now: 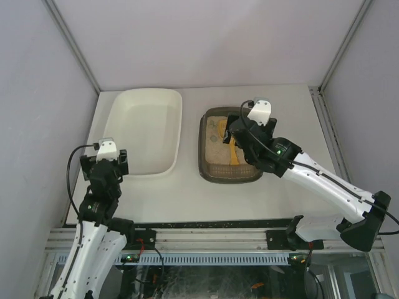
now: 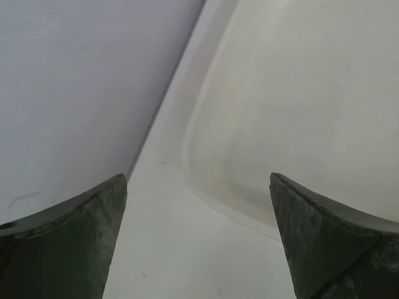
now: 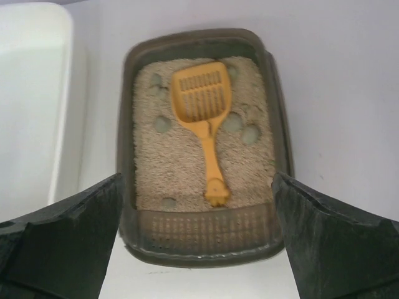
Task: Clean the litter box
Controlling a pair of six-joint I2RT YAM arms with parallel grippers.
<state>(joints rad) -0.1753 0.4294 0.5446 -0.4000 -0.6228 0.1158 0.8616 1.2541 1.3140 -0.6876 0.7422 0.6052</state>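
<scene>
The left gripper [image 2: 196,187] hangs over the table's [image 1: 187,193] left edge, just short of the near left corner of the white tub [image 1: 146,131]. Its fingers are spread wide and have hold of nothing. The tub lies toward the far left corner and looks bare inside, so I judge that no waste has been moved yet.

Right of the middle and toward the far edge lies the litter box [image 3: 128,124], close beside the tub but apart from it. An orange scoop [image 3: 202,99] lies flat on the litter, slotted head toward the far edge and handle toward the near edge. Several greyish clumps [image 3: 162,124] sit around it, half sunk in the sand. The right gripper [image 3: 196,180] hovers above the box's right half, fingers wide apart and empty. The job looks barely begun: the scoop must be picked up, the clumps sifted out and, likely, tipped into the tub.

The table is plain white, with a metal rail along its near edge. Pale grey panels close it in on the left, far and right sides, with slim metal posts at the far corners
</scene>
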